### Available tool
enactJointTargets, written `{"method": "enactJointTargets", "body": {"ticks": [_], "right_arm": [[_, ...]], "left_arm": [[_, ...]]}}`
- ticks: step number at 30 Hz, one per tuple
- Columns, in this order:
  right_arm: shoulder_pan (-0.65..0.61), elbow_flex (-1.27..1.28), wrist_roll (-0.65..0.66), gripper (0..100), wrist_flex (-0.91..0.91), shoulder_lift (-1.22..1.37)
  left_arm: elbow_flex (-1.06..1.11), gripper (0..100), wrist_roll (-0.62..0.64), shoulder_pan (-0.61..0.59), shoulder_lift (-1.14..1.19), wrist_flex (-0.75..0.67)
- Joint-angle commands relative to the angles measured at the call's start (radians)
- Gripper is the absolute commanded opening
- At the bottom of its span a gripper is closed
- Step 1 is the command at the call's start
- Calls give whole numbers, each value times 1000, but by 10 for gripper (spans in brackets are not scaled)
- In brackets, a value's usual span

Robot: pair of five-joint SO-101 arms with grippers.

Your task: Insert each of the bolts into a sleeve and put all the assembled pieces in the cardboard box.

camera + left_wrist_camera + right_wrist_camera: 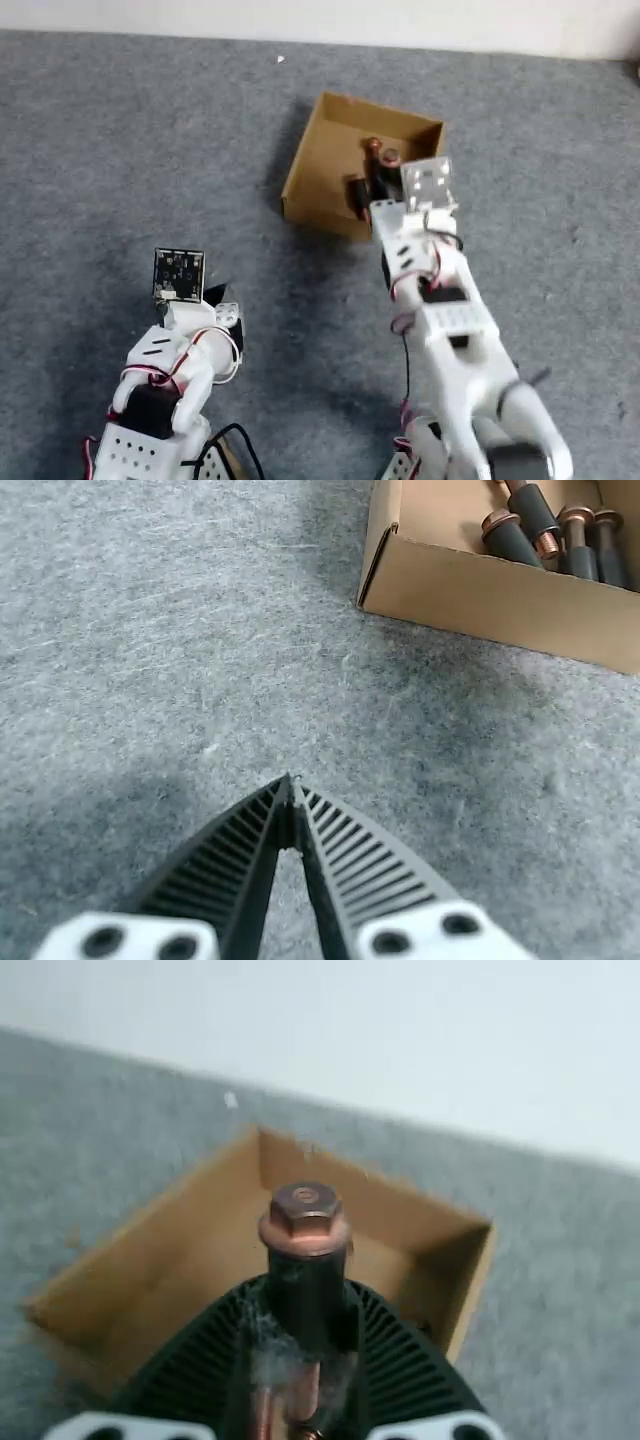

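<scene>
- The right gripper (305,1310) was closed on a black sleeve (303,1295) with a bolt (305,1218) pushed through it.
- The copper-coloured hexagonal head of the bolt stood out of the sleeve, beyond the fingertips. Its threaded end showed between the two fingers, closer to the wrist.
- In the high view this gripper was over the cardboard box (325,150), at the side of the box nearer to the arms. I could not tell if the held sleeve touched the floor of the box.
- The cardboard box lay open on the grey carpet (120,150), turned at an angle, with one corner pointing to the wall (400,1040).
- Inside the box, other assembled pieces (525,535) lay close together, each with a black sleeve and a copper-coloured bolt head. At least three were visible in the left wrist view, just beside each other.
- The left gripper (291,785) was fully closed, the ribbed fingers meeting at the tips, and it held nothing.
- It was low over bare carpet, well apart from the box, which lay ahead of it and to one side.
</scene>
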Motion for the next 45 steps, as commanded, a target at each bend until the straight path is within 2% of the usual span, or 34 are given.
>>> {"method": "enactJointTargets", "body": {"ticks": [1,4,9,15,17,21,31,45], "right_arm": [[42,-159,-69,9,-38,162],[65,-209,-91,19,-31,251],[73,-223,-92,109,51,265],[44,-216,-92,109,54,199],[35,-194,-92,100,59,150],[18,-120,-84,0,110,16],[5,10,-92,5,371,-352],[5,372,-84,5,386,-757]], "left_arm": [[22,5,-12,-8,-7,-23],[22,5,-12,-8,-7,-23],[22,5,-12,-8,-7,-23],[22,5,-12,-8,-7,-23],[22,5,-12,-8,-7,-23],[22,5,-12,-8,-7,-23],[19,5,-12,-8,-7,-26],[18,5,-12,-8,-8,-26]]}}
